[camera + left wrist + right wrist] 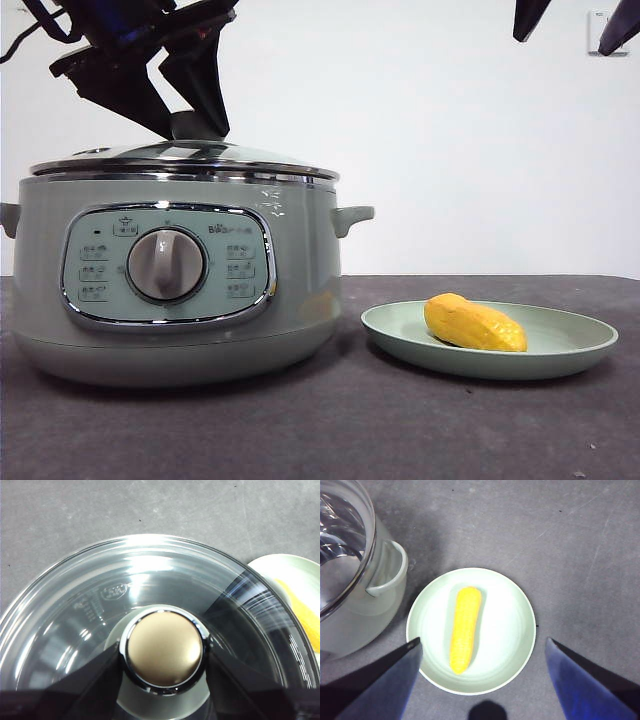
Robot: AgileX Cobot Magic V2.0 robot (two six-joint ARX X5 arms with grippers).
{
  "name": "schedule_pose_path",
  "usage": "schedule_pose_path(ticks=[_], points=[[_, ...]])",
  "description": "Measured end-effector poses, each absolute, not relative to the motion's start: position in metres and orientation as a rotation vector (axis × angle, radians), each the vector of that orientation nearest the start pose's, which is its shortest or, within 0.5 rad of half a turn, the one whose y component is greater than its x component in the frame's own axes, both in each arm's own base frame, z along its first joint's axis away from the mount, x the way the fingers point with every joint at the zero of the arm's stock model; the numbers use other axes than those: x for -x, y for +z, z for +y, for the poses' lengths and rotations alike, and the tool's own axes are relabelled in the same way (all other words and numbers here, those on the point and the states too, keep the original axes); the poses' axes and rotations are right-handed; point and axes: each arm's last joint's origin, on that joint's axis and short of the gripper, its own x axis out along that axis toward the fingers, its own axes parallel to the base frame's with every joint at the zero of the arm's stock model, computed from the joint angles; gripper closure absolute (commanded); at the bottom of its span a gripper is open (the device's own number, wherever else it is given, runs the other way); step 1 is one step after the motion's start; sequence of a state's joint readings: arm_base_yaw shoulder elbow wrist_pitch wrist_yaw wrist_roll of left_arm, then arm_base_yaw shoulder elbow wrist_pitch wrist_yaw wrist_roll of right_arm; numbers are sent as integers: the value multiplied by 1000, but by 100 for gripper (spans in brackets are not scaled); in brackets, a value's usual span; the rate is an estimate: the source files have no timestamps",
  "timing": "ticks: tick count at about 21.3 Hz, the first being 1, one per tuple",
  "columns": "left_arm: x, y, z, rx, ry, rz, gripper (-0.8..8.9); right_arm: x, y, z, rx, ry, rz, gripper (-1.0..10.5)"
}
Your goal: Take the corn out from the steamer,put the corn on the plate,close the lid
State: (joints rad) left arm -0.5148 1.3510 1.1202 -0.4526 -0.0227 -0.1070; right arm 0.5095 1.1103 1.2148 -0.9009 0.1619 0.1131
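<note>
The lid (180,156) sits on the steamer (300,300), and its glass fills the left wrist view (150,580). My left gripper (188,122) stands over the lid, its jaws against both sides of the lid's knob (164,649). The corn (475,323) lies on the plate (570,350) to the right of the steamer. In the right wrist view the corn (465,627) lies along the middle of the plate (512,630). My right gripper (481,641) is open and empty, high above the plate, and shows as two dark tips (562,45) at the top right of the front view.
The steamer's side handle (387,577) points toward the plate with a small gap between them. Dark grey tabletop (330,430) runs in front of the steamer and the plate. A white wall stands behind.
</note>
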Motion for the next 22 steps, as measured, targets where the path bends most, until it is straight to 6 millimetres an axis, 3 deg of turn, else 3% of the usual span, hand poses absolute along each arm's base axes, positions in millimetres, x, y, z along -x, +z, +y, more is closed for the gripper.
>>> schedule_pose_path(ticks=[18,22], points=[[-250,302,-141,-89,-428,723,822,-184,357,98,152,286,759,540],[-247,311,-140,-121,-428,766,823,-185,359,98,146,288,742,540]])
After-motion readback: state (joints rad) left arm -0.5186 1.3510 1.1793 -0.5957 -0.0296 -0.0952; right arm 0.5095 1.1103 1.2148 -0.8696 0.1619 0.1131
